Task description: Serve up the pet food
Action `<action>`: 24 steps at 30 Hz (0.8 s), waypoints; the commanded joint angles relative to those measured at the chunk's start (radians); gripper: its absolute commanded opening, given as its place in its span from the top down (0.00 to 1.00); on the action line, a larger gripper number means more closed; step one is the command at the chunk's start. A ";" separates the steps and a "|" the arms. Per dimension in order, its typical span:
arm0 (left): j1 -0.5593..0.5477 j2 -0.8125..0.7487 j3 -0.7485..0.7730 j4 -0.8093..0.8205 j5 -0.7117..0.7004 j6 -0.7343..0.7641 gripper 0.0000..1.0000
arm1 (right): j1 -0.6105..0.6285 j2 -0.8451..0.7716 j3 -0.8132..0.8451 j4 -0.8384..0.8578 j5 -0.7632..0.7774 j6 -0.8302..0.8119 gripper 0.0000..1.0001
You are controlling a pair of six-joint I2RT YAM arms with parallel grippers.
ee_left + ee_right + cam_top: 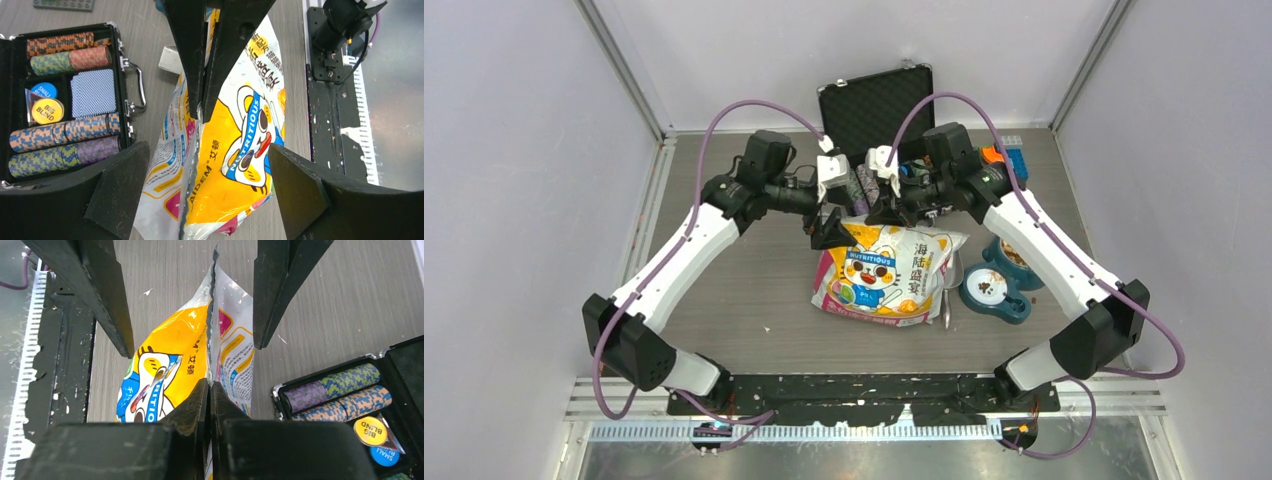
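Note:
The cartoon-cat printed bag [889,272] lies in the middle of the table, its top edge lifted toward the far side. My right gripper [210,385] is shut on the bag's top seam [214,330]; in the top view that gripper [886,212] is at the bag's far edge. My left gripper [207,150] is open, with one finger on each side of the same raised edge of the bag [235,165] and touching neither side. A few brown pieces of pet food [990,288] lie in the teal double bowl [972,296] right of the bag.
An open black case of striped poker chips [65,100] stands behind the bag, its lid [874,100] upright. A slim grey utensil [947,295] lies between bag and bowl. Orange and blue items [1004,158] sit at the back right. Grey walls close in both sides.

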State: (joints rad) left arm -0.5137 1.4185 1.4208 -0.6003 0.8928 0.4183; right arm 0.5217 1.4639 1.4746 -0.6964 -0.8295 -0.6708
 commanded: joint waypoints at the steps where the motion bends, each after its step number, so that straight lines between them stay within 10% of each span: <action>1: -0.015 0.023 0.076 -0.079 -0.002 0.072 0.10 | 0.016 0.013 0.094 -0.088 -0.031 -0.042 0.95; 10: -0.031 0.108 0.151 -0.163 -0.070 0.093 0.50 | 0.017 -0.054 0.071 -0.094 -0.102 -0.079 0.95; 16: -0.031 0.123 0.172 -0.207 -0.078 0.121 0.57 | 0.017 -0.097 0.040 -0.024 -0.080 -0.026 0.94; 21: -0.031 0.102 0.157 -0.200 -0.080 0.135 1.00 | 0.017 -0.128 -0.028 -0.024 -0.029 -0.105 0.58; 24: -0.031 0.093 0.157 -0.196 -0.076 0.124 1.00 | 0.024 -0.143 -0.053 -0.063 -0.023 -0.169 0.49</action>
State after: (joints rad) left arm -0.5472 1.5455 1.5555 -0.7963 0.8234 0.5346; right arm 0.5312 1.3785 1.4422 -0.7483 -0.8444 -0.7509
